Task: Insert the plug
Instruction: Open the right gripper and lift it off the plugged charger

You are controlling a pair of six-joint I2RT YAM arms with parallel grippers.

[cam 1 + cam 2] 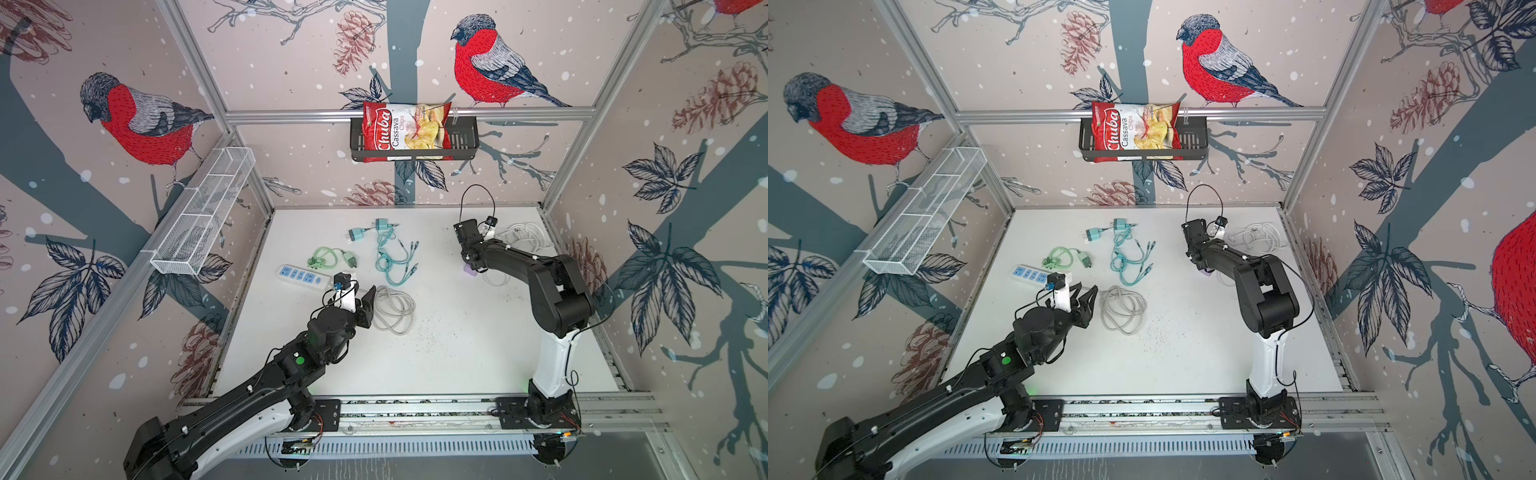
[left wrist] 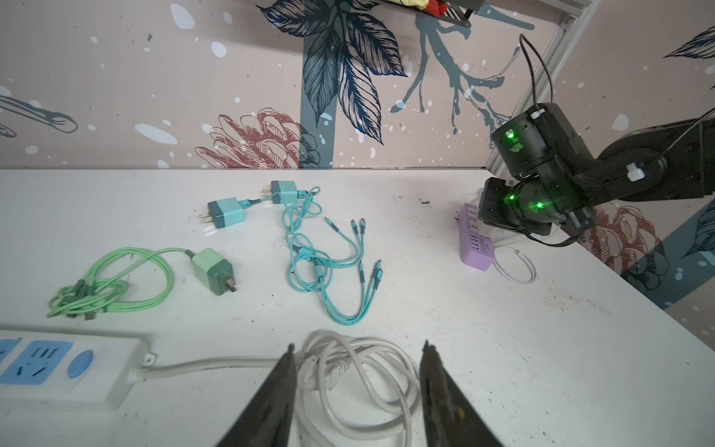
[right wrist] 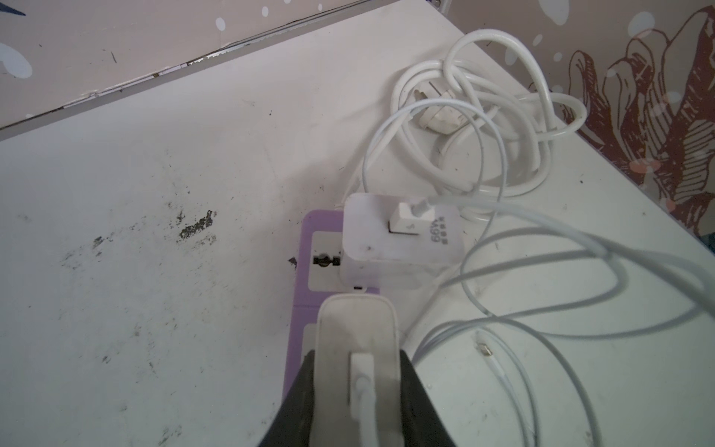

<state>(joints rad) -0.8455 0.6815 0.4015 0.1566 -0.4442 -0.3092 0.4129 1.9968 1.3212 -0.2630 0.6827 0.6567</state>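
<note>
I had the right tool (image 3: 356,358) clenched on the white charger (image 3: 356,321), its black jaws pressed against both sides of the body, with a thin white cable running out of the charger's back. The charger sat directly over the purple power strip (image 3: 298,271), at the socket next to the one taken by a second white charger (image 3: 398,247), which was already plugged in. I could not tell whether the held charger's prongs had entered the strip, since its body hid them. Just beyond the purple power strip, near the wall, lay a coiled thick white cord (image 3: 483,116) with its own plug. Well apart from the purple power strip, across the tabletop (image 1: 457,353), my left tool (image 2: 358,346) was released, jaws spread and gripping nothing, above the grey cord (image 2: 360,387) of a white power strip (image 2: 65,367) with blue sockets. Between that spot and the purple power strip lay two teal chargers (image 2: 226,211) with tangled teal cables. A green charger (image 2: 212,267) with its looped cable lay farther from the purple power strip than the teal ones.
</note>
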